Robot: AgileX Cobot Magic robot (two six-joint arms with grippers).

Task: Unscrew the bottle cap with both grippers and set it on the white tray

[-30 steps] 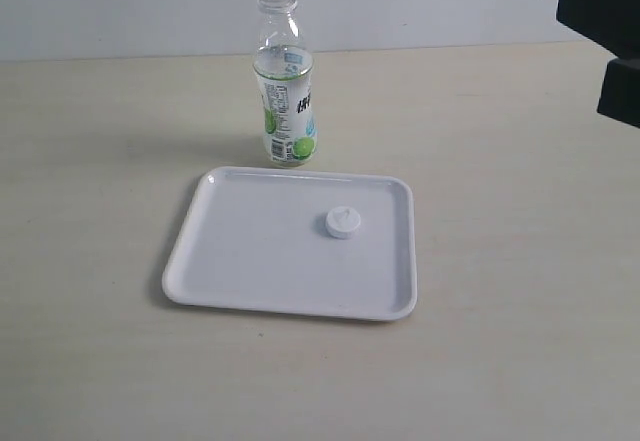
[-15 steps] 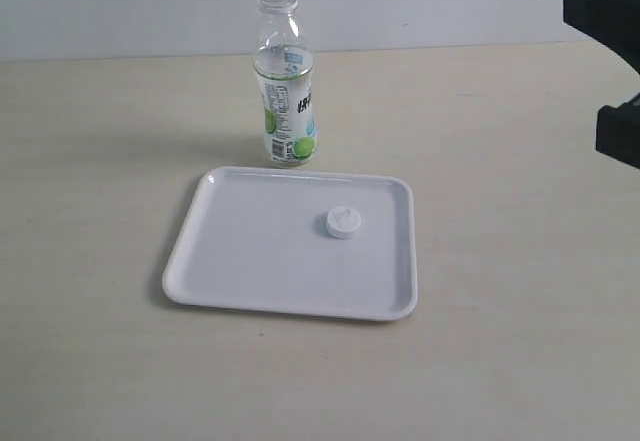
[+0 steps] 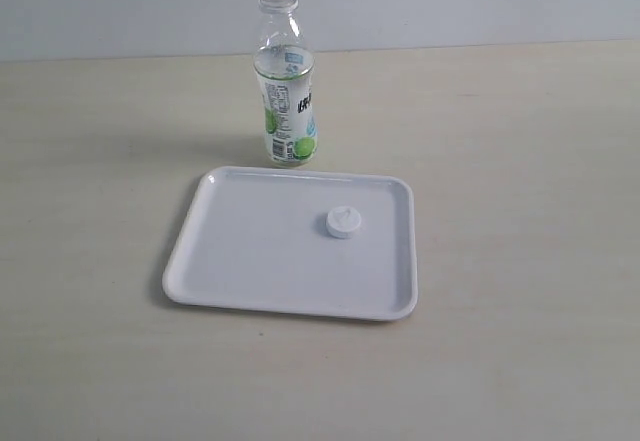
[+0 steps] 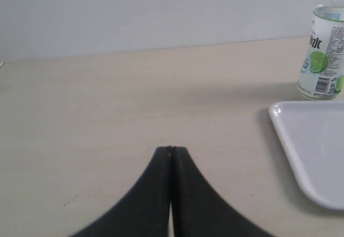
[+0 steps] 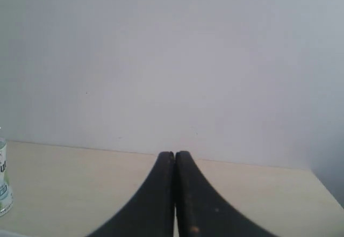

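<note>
The bottle cap [image 3: 343,223] lies on the white tray [image 3: 250,261], right of its middle. Behind the tray stands the bottle [image 3: 287,91], upright with its neck bare. Neither arm shows in the exterior view. In the left wrist view my left gripper [image 4: 171,150] is shut with nothing in it, over bare table, with the tray's corner [image 4: 314,151] and the bottle [image 4: 323,59] off to one side. My right gripper [image 5: 174,154] is shut and empty too, facing the wall, with a sliver of the bottle [image 5: 3,178] at the picture's edge.
A beige table [image 3: 520,161] carries everything, and a pale wall [image 3: 450,1] runs along its far edge. Nothing else stands on the table in any view.
The right arm's black end, seen at the exterior view's right edge in both earlier frames, has drawn out of that view. Bottle, cap and tray have not moved.
</note>
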